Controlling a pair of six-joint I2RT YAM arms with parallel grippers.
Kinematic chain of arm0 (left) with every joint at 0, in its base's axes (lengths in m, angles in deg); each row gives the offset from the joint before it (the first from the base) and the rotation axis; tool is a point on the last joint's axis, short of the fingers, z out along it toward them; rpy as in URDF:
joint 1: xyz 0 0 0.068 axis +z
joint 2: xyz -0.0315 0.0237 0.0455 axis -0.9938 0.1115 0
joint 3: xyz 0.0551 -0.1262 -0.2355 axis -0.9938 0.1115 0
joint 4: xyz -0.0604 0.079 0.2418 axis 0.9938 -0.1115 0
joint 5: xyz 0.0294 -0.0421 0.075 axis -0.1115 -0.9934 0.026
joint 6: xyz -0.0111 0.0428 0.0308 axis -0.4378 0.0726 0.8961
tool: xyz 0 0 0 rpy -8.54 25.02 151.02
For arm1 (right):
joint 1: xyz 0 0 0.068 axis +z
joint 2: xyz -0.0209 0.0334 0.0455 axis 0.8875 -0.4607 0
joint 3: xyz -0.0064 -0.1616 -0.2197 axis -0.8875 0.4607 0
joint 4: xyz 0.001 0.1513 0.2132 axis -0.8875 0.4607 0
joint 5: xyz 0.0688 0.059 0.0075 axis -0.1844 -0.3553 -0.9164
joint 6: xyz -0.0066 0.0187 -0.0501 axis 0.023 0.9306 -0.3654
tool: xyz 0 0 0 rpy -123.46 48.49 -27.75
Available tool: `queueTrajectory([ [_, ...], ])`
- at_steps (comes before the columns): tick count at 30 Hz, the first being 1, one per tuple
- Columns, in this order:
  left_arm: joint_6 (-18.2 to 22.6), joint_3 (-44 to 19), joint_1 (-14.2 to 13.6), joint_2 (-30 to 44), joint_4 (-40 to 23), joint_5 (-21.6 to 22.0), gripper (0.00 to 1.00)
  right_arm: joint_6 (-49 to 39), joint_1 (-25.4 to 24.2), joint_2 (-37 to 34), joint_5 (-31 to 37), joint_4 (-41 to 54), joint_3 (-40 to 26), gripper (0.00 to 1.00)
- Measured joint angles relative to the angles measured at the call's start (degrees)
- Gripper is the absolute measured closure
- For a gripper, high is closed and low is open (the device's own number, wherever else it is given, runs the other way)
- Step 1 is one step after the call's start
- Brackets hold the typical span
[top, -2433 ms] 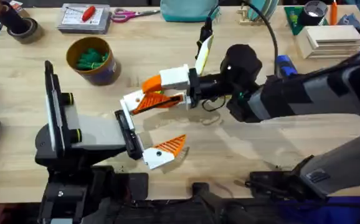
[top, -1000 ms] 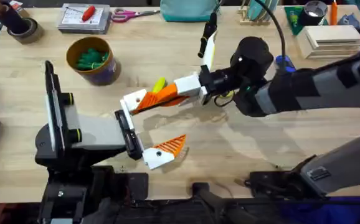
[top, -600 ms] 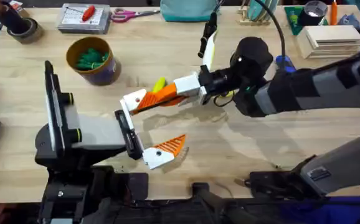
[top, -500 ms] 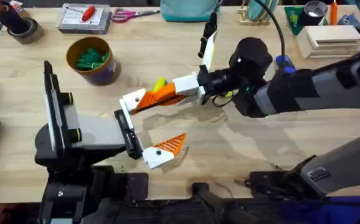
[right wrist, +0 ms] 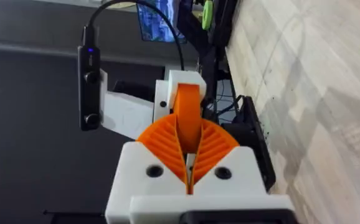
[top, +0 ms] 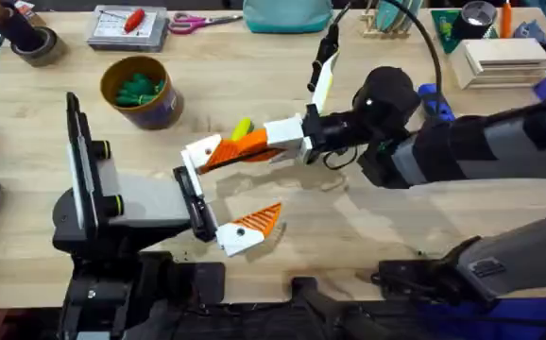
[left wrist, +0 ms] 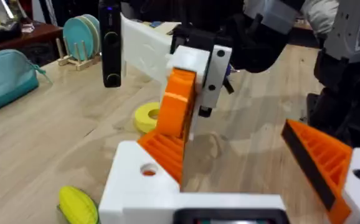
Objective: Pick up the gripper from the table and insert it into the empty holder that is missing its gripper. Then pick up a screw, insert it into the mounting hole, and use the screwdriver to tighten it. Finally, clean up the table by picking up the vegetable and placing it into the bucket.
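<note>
The right claw (top: 275,139) is shut, its tips against the gripper (top: 228,151). The gripper's orange ribbed wedge points toward the claw and its white base sits on the holder (top: 197,152), the white jaw mount of the left claw (top: 226,189). The left claw stands spread wide, grasping nothing. From the left wrist the gripper (left wrist: 179,109) stands up out of the holder (left wrist: 144,186), whose mounting hole (left wrist: 147,169) looks empty.

So I judge the first step nearly done: the gripper is at or in its seat, though I cannot tell if it is fully home, and the right claw is shut against it. Screw, tightening and clean-up all seem left to do.

Counted:
- Orange fingers on the left claw: one already mounted (top: 257,223), and the one being fitted.
- One vegetable (top: 242,127), lying on the desk (top: 367,236) just beyond the right claw's pads and not yet binned.
- One bucket (top: 112,80), well away past the holder, with something green inside.
- One screwdriver (top: 431,97), behind the right claw, beside its arm.
- One yellow disc (left wrist: 147,117) near the gripper.
- Screws: I cannot make any out.
</note>
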Motion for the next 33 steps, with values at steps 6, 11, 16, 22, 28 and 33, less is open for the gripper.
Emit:
queueTrajectory([
  [6,-0.04,0.0,0.0,-0.01,0.0,0.07,0.015,0.0,0.07,0.0,0.17,0.59,0.0,0.992],
  [11,-0.17,0.0,0.02,0.0,0.0,0.2,0.015,-0.42,-0.05,0.0,-1.02,3.03,-1.32,0.992],
  [16,-0.04,0.0,0.11,0.0,0.04,0.38,0.015,-1.64,-0.14,0.0,-1.87,4.55,-2.34,0.992],
  [22,0.0,0.0,0.11,0.0,0.04,0.33,0.015,-2.39,-0.22,0.0,-2.09,4.61,-2.4,0.992],
  [28,0.0,0.0,0.11,0.0,0.04,0.35,0.015,-2.62,-0.22,0.0,-2.09,4.61,-2.4,0.992],
  [33,0.0,0.0,0.11,-0.01,0.04,0.35,0.015,-2.63,-0.22,0.0,-2.09,4.64,-2.4,0.983],
])
